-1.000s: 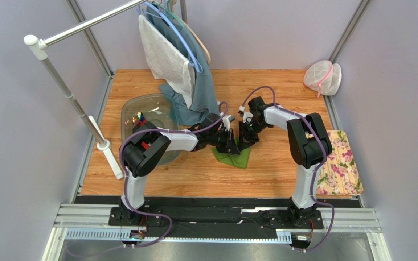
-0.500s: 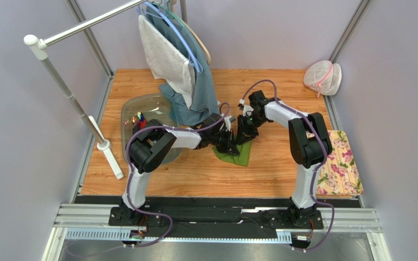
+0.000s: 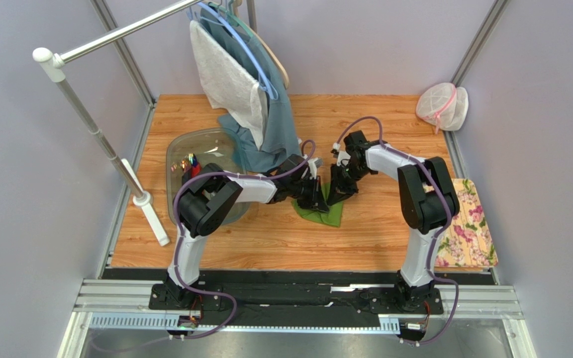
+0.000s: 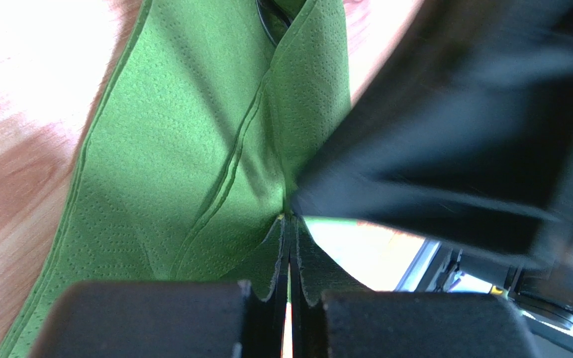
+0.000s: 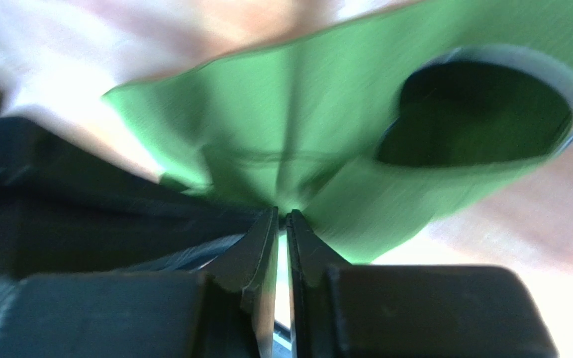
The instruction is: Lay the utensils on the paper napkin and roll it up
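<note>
Left hand (image 4: 289, 250) — fingers pressed together on a raised fold of the paper napkin (image 4: 170, 171), with the green sheet caught between the tips. Right hand (image 5: 282, 224) is likewise clamped, fingers together on a ridge of the same sheet from the opposite side. In the overhead view the two hands stand almost touching. The napkin lies near the middle of the table (image 3: 267, 239), gathered and lifted at the pinch, with the rest flat on the wood just right of the clear tub (image 3: 192, 149).

Handling assessment: the material is thin embossed paper — very light, limp, with no stiffness of its own. It creases where pinched and is judged liable to tear if the hands pull apart or twist against each other. The surface looks matt, not slippery. Hold is best taken at an edge or a fold, several plies together, with slow matched motion. The metal bowl of a spoon shows partly under one flap in the right wrist view.
</note>
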### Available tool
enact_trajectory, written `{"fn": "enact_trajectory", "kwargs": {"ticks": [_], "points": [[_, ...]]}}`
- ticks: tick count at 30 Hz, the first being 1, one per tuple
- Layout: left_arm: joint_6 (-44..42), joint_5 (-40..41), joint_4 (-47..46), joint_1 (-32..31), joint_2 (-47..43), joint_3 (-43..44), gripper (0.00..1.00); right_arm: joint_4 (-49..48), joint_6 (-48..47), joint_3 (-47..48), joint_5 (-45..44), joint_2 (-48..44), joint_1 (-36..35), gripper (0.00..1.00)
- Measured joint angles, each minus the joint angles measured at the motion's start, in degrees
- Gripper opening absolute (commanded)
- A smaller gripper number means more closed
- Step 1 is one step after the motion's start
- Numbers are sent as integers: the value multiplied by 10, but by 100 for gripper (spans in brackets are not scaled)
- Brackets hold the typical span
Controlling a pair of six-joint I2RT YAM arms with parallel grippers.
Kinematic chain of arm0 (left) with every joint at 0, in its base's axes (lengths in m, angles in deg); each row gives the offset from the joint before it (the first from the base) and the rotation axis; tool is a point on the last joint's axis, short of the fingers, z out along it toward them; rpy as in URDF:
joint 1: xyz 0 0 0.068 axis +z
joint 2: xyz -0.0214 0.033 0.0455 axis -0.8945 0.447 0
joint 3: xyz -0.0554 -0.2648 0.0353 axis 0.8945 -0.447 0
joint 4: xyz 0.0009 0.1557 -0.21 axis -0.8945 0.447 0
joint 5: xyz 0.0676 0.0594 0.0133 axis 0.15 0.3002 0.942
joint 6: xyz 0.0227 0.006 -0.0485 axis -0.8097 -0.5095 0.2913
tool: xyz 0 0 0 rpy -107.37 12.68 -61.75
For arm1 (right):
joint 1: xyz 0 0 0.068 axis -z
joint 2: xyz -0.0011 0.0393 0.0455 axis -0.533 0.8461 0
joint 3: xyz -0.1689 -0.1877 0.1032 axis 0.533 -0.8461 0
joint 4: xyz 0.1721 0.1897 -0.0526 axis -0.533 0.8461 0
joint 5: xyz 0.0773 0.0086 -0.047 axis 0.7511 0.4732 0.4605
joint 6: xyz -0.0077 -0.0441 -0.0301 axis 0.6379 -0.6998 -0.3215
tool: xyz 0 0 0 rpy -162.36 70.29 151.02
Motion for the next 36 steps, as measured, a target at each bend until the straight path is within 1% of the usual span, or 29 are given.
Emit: {"fn": "enact_trajectory", "kwargs": {"ticks": [2, 4, 7, 15, 18, 22, 25, 30, 36], "points": [[-1, -1, 0, 0, 0, 0, 9, -14, 0, -1, -10, 21, 0, 10], [-5, -2, 1, 0, -2, 0, 15, -18, 2, 0, -1, 33, 2, 10], [-20, -2, 3, -1, -10, -3, 16, -20, 3, -1, 2, 35, 2, 10], [-74, -16, 22, -13, -73, -20, 16, -21, 3, -1, 6, 36, 4, 10], [-80, -24, 21, -20, -79, -26, 15, -21, 3, -1, 7, 37, 4, 10], [-82, -35, 24, -24, -70, -33, 13, -20, 3, 0, 8, 38, 5, 9], [-81, -35, 23, -24, -45, -33, 11, -20, 3, 0, 9, 38, 5, 9], [-47, -58, 3, -14, -16, -35, 9, -20, 2, 1, 12, 39, 5, 9], [-39, -67, -4, -10, -15, -37, 12, -17, -2, 6, 17, 44, 5, 9]]}}
